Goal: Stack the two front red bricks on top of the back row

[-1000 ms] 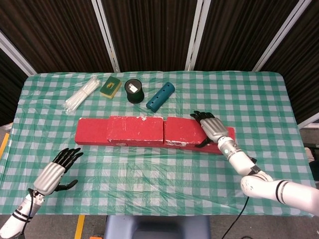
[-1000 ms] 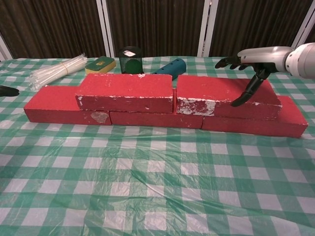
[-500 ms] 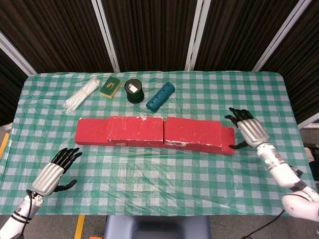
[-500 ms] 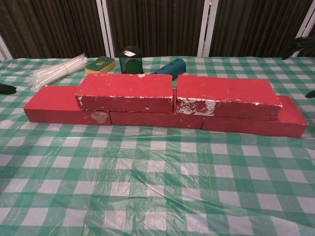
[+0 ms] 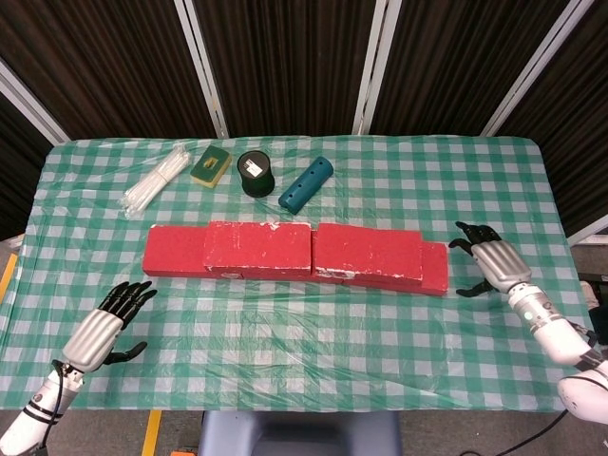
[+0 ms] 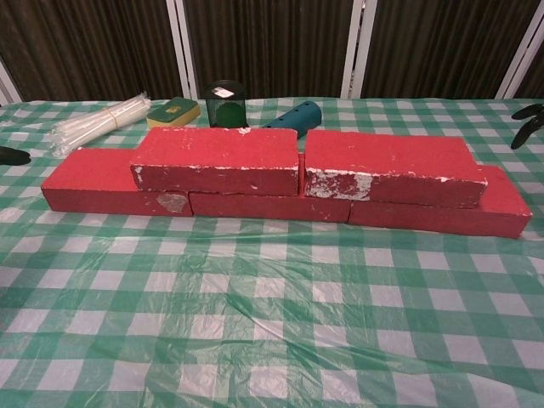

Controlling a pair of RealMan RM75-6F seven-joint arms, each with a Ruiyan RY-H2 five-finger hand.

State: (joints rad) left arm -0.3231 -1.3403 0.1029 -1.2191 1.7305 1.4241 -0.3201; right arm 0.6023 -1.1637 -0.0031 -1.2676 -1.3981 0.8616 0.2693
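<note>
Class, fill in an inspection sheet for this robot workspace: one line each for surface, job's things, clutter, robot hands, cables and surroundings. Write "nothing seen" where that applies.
Surface: table under a green-and-white checked cloth with a wrinkled clear plastic cover.
Job's things: two upper red bricks lie side by side on the bottom row of red bricks, which sticks out at both ends.
Clutter: behind the bricks, a bundle of white sticks, a green and yellow sponge, a dark round container and a teal tube.
Robot hands: left robot hand open, near the front left edge; right robot hand open, right of the bricks, touching nothing.
Cables: a black cable at the left robot wrist and another near the right arm.
Surroundings: dark panels with light frames behind the table.
</note>
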